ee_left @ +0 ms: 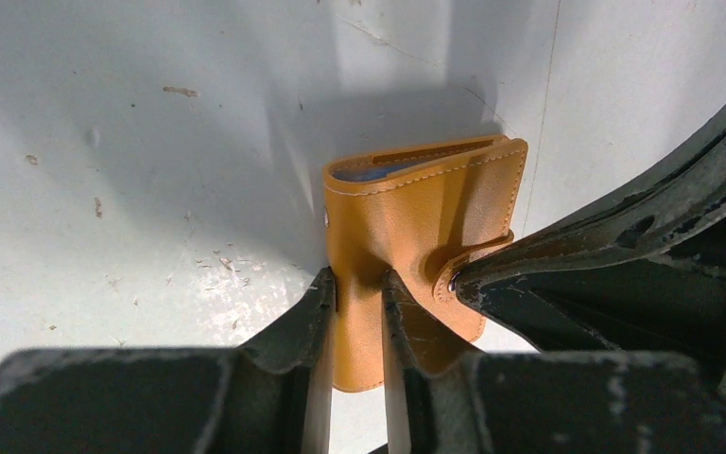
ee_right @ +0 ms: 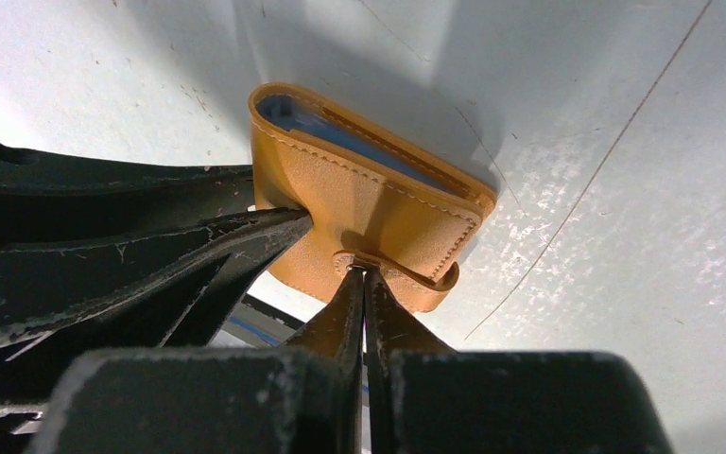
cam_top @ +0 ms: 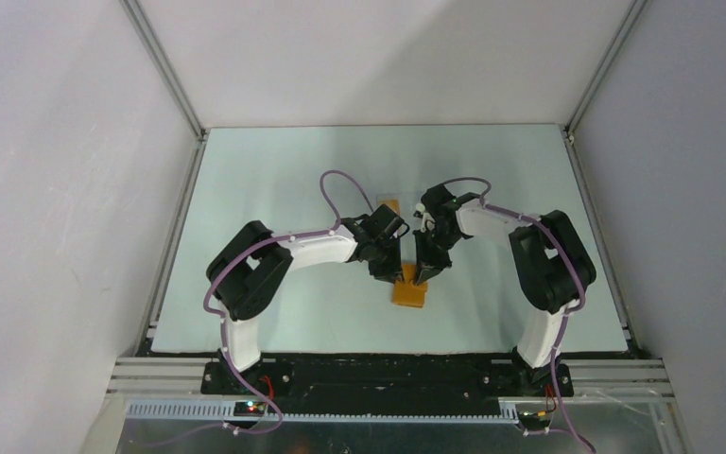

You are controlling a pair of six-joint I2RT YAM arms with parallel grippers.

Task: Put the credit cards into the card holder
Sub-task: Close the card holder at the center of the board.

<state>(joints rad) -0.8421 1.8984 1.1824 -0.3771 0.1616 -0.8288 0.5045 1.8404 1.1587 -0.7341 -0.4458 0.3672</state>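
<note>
Holder (ee_left: 406,218) is at mid bench (ee_left: 104,189) between both arms, folded and pinched from two sides; can't tell if it rests on the bench or hangs just above. Left gripper (ee_left: 359,284): part open, clamped on the holder's left edge. Right gripper (ee_right: 364,274): fully closed, nipping the clasp strap (ee_right: 416,284) at its tip. Blue card (ee_right: 340,132) edge shows inside the fold; no other cards visible, so count unknown. My read: the step is working the clasp, popping or seating it, can't say which. To do it well: left acts as anchor only, no extra squeeze or the leather buckles. Right should move the strap along its own arc round the holder's edge, not straight out, else the holder twists in the left grip. Hold on the strap is thin, so slip risk: slow, short stroke. Don't let the holder tip, or the card may slide out
</note>
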